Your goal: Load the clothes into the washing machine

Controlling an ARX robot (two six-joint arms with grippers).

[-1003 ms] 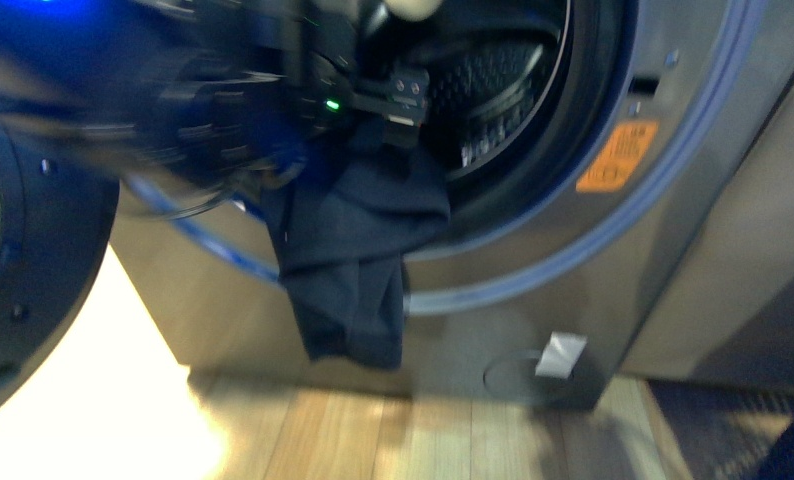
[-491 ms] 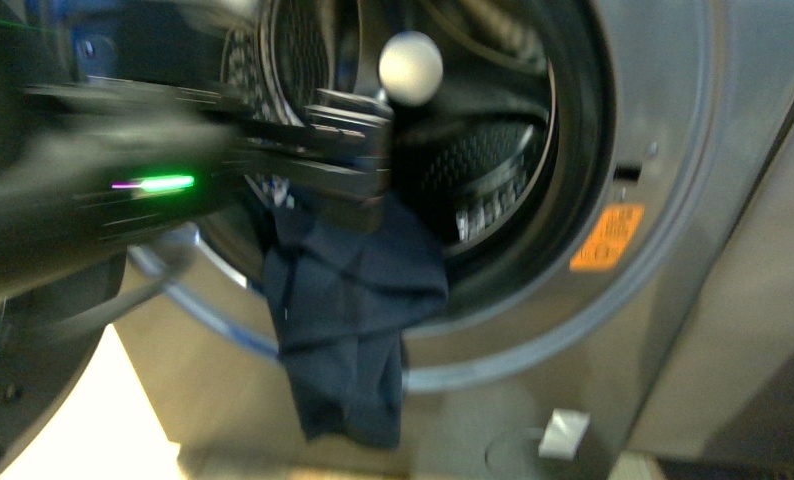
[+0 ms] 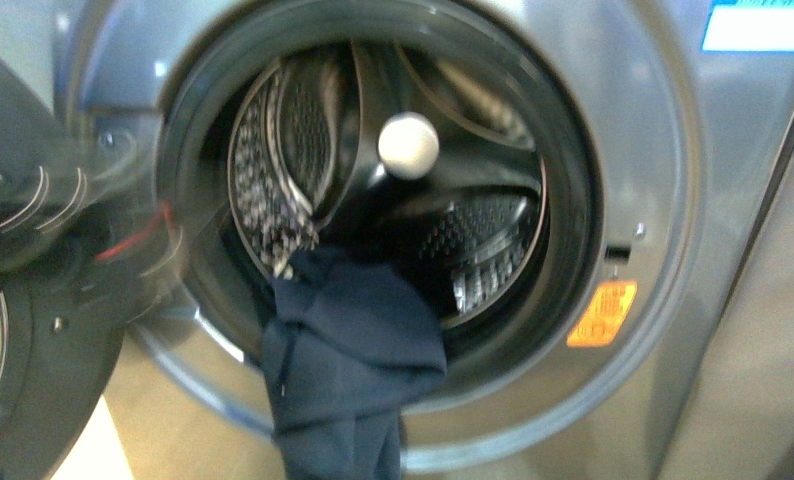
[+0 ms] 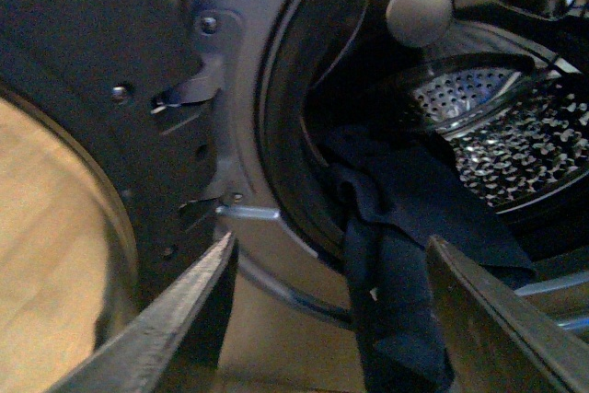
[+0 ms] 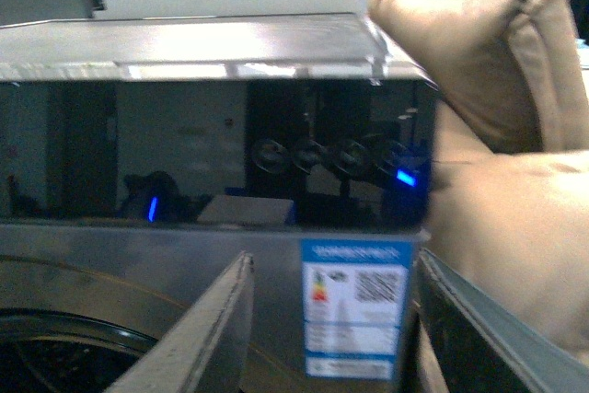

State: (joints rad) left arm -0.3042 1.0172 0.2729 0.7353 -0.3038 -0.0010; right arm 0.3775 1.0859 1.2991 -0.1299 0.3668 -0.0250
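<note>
The dark navy clothes [image 3: 348, 360] hang over the lower left of the washing machine's [image 3: 633, 130] rubber-rimmed porthole, half inside the steel drum [image 3: 473, 240] and half drooping down the front. In the left wrist view the clothes [image 4: 396, 255] lie a short way ahead of my left gripper [image 4: 327, 273], which is open with nothing between its fingers. A blurred dark part of my left arm [image 3: 63, 230] shows at the left edge of the front view. My right gripper [image 5: 331, 310] is open and empty, held up near the machine's top panel and an energy label [image 5: 354, 319].
The dark grey door [image 3: 23, 380] stands swung open at the left, its hinge [image 4: 198, 98] beside the porthole. A pale round knob [image 3: 408, 145] sits inside the drum. A yellow warning sticker [image 3: 601, 313] is right of the porthole. A tan cushion [image 5: 497, 135] lies beside the machine.
My left arm has pulled back out of the drum's mouth to the left, leaving the clothes draped over the rim. The view has shifted upward, so the porthole sits lower and the floor is gone.
</note>
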